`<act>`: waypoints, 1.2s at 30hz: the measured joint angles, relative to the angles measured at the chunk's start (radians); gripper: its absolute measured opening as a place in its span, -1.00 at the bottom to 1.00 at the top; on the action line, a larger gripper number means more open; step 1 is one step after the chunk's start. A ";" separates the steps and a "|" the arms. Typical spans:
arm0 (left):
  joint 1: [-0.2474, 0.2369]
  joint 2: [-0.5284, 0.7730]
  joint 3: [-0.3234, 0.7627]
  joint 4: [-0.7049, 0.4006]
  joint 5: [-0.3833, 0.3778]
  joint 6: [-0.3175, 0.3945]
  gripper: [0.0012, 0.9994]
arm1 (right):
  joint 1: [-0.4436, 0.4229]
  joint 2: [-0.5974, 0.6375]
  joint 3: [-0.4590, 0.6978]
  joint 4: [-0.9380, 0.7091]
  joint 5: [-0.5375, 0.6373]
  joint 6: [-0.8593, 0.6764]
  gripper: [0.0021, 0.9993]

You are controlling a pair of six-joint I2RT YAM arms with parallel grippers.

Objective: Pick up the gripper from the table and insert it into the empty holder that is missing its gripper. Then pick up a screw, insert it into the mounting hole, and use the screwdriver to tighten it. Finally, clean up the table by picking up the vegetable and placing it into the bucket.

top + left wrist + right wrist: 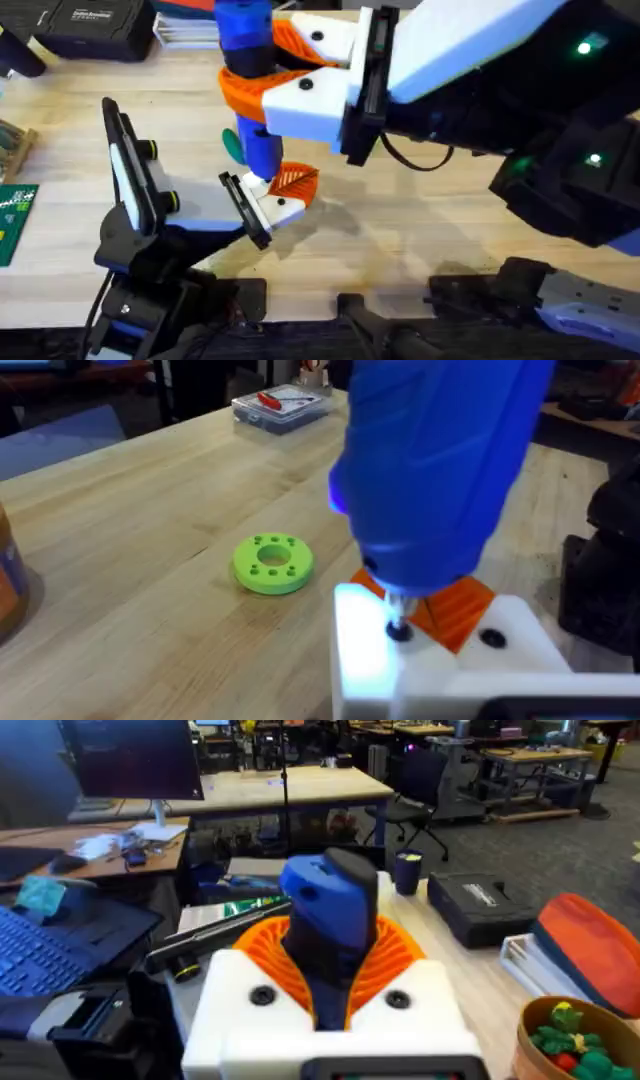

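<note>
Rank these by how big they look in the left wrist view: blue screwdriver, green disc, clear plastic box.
1. The screwdriver, enlarged by nearness to the camera.
2. The green disc.
3. The clear plastic box, farther off, so only slightly smaller-looking.

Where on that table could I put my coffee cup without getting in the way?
The bare wood right of the white gripper, in front of the dark arm, looks free. So does the stretch between the green disc and the clear box. It is crowded at the middle, where I hold the blue screwdriver in my gripper.
</note>
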 joint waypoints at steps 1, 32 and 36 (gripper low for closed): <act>0.000 0.000 0.000 0.000 0.000 0.001 -0.98 | -0.001 0.000 0.000 0.004 0.001 0.000 -0.77; 0.001 -0.006 0.003 -0.003 -0.005 0.002 -0.98 | -0.172 0.013 0.182 -0.391 0.220 -0.350 -0.79; 0.001 -0.006 0.003 -0.003 -0.005 0.002 -0.98 | -0.248 0.064 0.182 -0.561 0.411 -0.622 -0.80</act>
